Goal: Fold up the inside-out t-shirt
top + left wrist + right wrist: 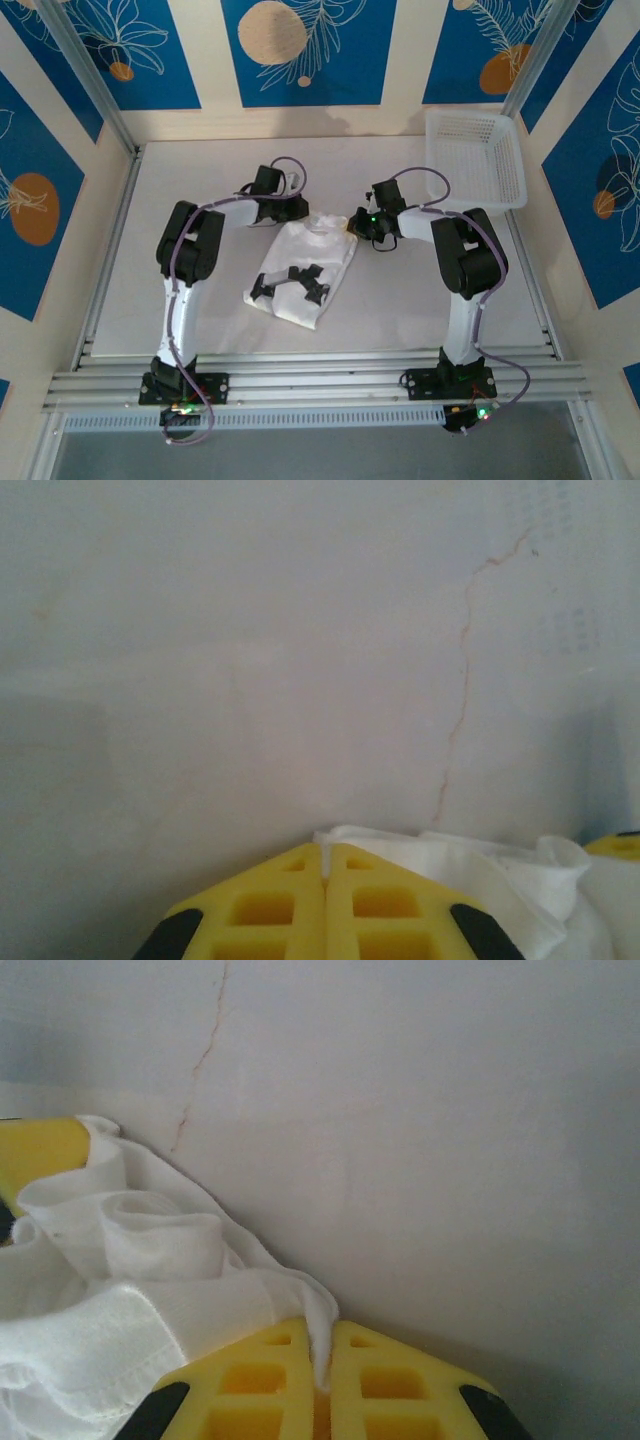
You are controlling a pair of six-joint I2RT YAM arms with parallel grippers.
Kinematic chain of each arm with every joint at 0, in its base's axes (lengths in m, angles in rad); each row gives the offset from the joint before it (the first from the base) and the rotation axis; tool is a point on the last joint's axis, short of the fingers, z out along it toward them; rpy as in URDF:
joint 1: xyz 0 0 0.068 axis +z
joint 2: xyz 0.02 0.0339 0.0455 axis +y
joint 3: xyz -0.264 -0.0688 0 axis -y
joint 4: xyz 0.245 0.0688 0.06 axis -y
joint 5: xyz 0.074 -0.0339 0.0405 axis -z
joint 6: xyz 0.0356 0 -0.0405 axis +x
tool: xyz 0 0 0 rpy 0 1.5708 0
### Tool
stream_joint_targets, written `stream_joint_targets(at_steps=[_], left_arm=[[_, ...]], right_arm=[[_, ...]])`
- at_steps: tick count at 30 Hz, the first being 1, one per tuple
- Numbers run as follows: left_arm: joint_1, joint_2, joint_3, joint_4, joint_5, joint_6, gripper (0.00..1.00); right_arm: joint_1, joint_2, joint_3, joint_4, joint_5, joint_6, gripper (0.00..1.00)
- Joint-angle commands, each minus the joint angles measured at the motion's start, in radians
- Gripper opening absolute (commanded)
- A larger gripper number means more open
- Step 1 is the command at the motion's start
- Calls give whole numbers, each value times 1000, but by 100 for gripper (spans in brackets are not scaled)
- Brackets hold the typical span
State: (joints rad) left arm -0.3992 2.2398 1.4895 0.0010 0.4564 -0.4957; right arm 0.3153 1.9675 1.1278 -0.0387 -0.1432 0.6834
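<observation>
White inside-out t-shirt [322, 245] lies flat on the table [400, 300] between my two arms, roughly mid-table. From the top camera I get its whole outline. Its long axis runs from the far end, where both claws meet it, down to the near hem, leaning a little leftward toward me. Dark patches show on the near half.

The wrist cameras give me what the overhead cannot: the grips themselves. On the right wrist view, the right gripper [322, 1365] is clenched on a fold of the cloth [130, 1260], a white strip pinched up between the yellow fingers. A yellow finger [40, 1150] of the other claw peeks over the bunched fabric at the left edge. On the left wrist view, the left gripper [325, 858] is closed too, with a thin sliver of white caught between its fingertips and the crumpled shirt [480, 865] just beyond. Overhead, the left gripper [287, 220] and right gripper [357, 226] sit at the shirt's far corners.

A white mesh basket [470, 205] stands at the far right, well apart. A thin brownish line [462, 680] marks the table surface.
</observation>
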Motion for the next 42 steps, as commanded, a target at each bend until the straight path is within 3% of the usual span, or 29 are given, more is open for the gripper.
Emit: stream_joint_targets(at_steps=[1, 9, 15, 22, 24, 31, 34, 38, 42], left_arm=[[-13, -53, -67, -30, 30, -9, 0], [66, -305, -240, 234, 216, -178, 0], [75, -487, -286, 145, 171, -126, 0], [74, -572, -375, 213, 166, -183, 0], [78, -600, -340, 194, 143, -179, 0], [110, -770, -62, 41, 104, -104, 0], [106, -909, -108, 69, 80, -82, 0], [64, -1094, -343, 90, -35, -28, 0], [-6, -1193, -728, 134, -113, -80, 0]], right_arm=[[-3, -24, 3, -29, -24, -4, 8], [6, -170, 25, -85, -74, -22, 8], [27, -347, 29, -105, -51, -58, 7], [41, -374, 32, -86, -79, -59, 6], [40, -364, 103, -101, -87, -70, 5], [62, -362, 596, -327, -129, -255, 2], [112, -420, 656, -345, -123, -356, 0], [200, -542, 435, -212, -37, -468, 0], [231, -657, -56, 124, -63, -455, 0]])
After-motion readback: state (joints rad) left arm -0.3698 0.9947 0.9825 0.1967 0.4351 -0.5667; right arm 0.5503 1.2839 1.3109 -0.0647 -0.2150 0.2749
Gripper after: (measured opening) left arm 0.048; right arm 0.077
